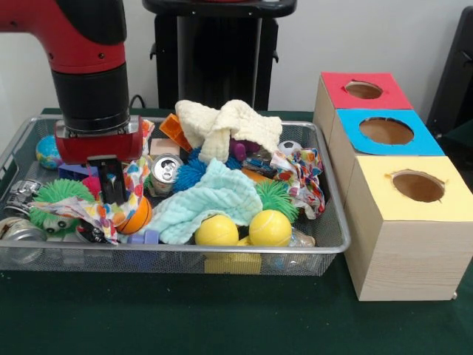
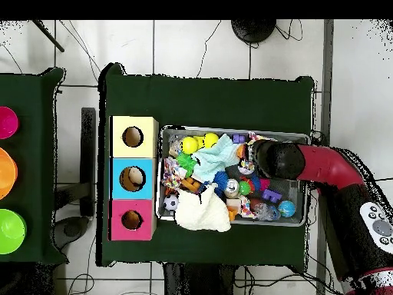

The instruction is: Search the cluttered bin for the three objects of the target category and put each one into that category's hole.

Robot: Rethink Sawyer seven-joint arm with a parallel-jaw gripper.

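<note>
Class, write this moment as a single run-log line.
arm: over bin's end far from boxes | gripper: down among clutter, state unclear | wire bin: full | yellow balls: still in bin | three boxes: beside bin

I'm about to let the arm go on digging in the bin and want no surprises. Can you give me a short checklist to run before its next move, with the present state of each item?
1. Gripper down inside the wire bin, at the end away from the boxes: ok.
2. Gripper open or shut: cannot tell; clutter hides its tips.
3. Anything already held: cannot tell.
4. Holes in the red box, blue box and yellow box unblocked: ok.
5. Two yellow balls in plain sight at the bin's front: ok.
6. Cream cloth and mint cloth draped over other items: not ok.
</note>
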